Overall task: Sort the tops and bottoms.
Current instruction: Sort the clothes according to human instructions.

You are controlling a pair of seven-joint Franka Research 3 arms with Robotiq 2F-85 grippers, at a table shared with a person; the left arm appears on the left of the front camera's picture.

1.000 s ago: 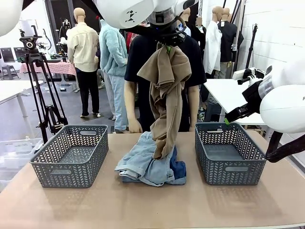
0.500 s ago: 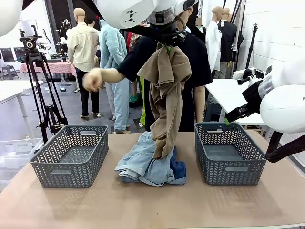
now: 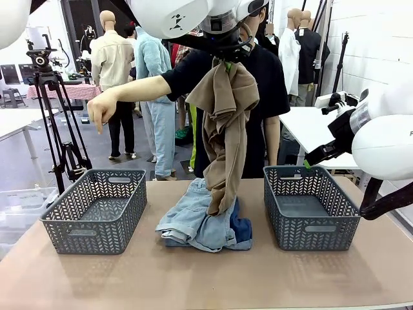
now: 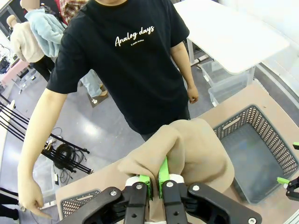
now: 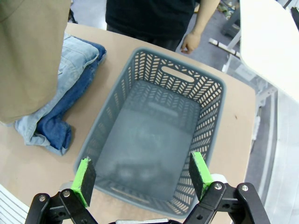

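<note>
High above the table's middle, my left gripper (image 3: 227, 64) is shut on a tan-beige top (image 3: 222, 129). The top hangs down and its hem brushes the bottoms below. In the left wrist view the green pads (image 4: 161, 175) pinch a fold of that top (image 4: 196, 149). The bottoms lie in a pile: pale light-blue denim (image 3: 190, 219) over darker blue denim (image 3: 241, 229). My right gripper (image 5: 142, 172) is open with nothing between its fingers, above the right grey basket (image 5: 210, 121). Its view also shows the top (image 5: 28, 56) and the denim (image 5: 74, 60).
A second grey basket (image 3: 97, 210) stands at the table's left, and the right basket (image 3: 310, 206) faces it across the pile. A person in a black T-shirt stands at the far edge, one hand (image 3: 100, 113) stretched out above the left basket. A tripod (image 3: 55, 116) stands behind the table.
The person's arm has risen from the table edge and swung out to picture left, the hand now pointing downward. Both arms and the hanging top have stayed still.
</note>
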